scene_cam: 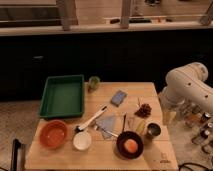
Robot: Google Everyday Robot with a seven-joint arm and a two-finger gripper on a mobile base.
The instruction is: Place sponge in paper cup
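A white robot arm (187,86) stands at the right edge of a wooden bench (150,160) crowded with kitchenware, its elbow raised above the bench's far right corner and its lower end dropping beside the edge. The claw (169,114) hangs there, well above the bench top's height by its right side, well apart from the task's thing. It holds nothing, but whether it is open or closed cannot be told.

The sponge (118,97), a small blue-grey block, lies flat on bare wood in the far middle of the bench, touching nothing. A green cup (93,82) stands upright at the back, just beside the right wall of a green tray (48,100), to the sponge's left. A pine cone (145,110) rests to the sponge's right.

Nearer the camera, a flat blue-grey cloth (106,123) lies mid-bench, with a white-handled utensil (92,119) slanting along its left side. The front row holds an orange bowl (53,134), a white bowl (82,141) and a dark pan (121,148) with an orange object (130,145) inside. A dark metallic cup (153,131) stands upright to the pan's right. Which of the cups is paper cannot be told.
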